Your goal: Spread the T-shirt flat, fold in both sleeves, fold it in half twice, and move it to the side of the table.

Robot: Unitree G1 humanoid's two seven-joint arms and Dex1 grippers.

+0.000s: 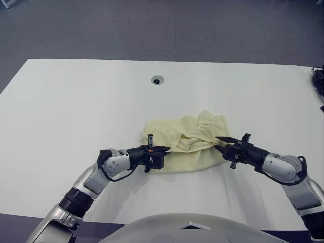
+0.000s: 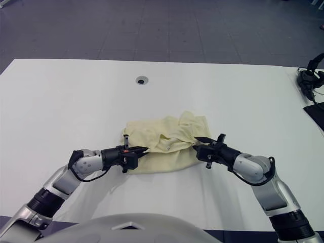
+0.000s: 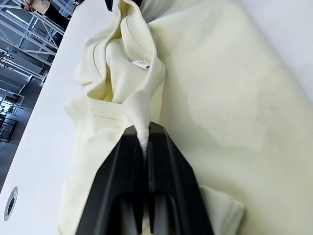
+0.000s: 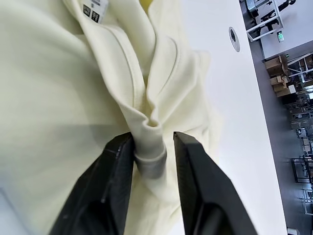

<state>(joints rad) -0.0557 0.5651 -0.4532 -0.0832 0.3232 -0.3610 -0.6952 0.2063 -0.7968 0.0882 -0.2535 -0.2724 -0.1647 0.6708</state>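
Left eye view: the shirt (image 1: 190,157) lies bunched on the desk (image 1: 76,101), toward the near edge. Your left tool (image 1: 167,148) is pinched tight on a thin fold at the shirt's 9 o'clock. Your right tool (image 1: 218,139), narrowly parted, clamps a thicker roll at 3 o'clock. The cloth looks light and limp, so grip seams or hems, not loose middles.
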